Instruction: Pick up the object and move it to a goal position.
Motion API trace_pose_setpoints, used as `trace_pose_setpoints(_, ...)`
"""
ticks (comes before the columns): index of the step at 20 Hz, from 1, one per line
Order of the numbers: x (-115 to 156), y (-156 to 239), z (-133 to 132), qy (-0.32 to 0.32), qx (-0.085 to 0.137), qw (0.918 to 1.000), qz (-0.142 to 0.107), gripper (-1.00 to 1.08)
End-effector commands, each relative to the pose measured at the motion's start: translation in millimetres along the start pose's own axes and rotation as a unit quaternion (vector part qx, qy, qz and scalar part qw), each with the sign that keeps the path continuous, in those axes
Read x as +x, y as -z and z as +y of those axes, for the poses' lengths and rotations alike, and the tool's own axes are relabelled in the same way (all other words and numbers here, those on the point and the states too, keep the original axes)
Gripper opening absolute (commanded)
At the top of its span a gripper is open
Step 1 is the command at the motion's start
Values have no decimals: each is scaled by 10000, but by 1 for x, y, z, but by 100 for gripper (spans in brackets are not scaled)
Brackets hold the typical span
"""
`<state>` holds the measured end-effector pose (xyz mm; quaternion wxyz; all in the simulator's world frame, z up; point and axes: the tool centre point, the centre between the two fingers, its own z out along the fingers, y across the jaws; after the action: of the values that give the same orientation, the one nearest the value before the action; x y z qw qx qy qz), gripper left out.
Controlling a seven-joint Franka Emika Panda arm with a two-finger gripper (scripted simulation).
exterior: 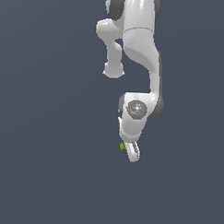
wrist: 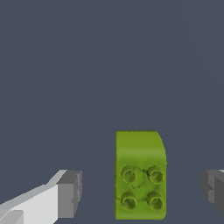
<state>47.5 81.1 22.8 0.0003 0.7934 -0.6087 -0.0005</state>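
Observation:
The object is a small yellow-green flat block with one rounded corner and several darker green studs on top. In the wrist view it lies between the two grey fingertips, with a gap on each side, so the gripper is open around it without touching. In the exterior view only a sliver of the object shows beside the white gripper, which points down at the floor and hides the rest.
The white arm reaches down from the top of the exterior view. Around it lies a plain dark grey-blue floor. No goal marker shows in either view.

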Motion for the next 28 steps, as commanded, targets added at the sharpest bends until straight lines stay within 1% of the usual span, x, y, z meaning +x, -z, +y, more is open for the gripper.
trace_pose_setpoints(1, 0, -8, 0, -4, 5, 10000, 0, 100)
trace_pose_setpoints(5, 0, -10, -1, -4, 5, 10000, 0, 100)
trace_pose_setpoints(6, 0, -10, -1, -4, 5, 10000, 0, -100)
trace_pose_setpoints(19, 2, -9, 0, -4, 5, 10000, 0, -100)
trace_pose_setpoints(24, 11, 3, 6, -4, 5, 10000, 0, -100)
trace_pose_setpoints(28, 25, 20, 15, -4, 6, 10000, -3, -100)
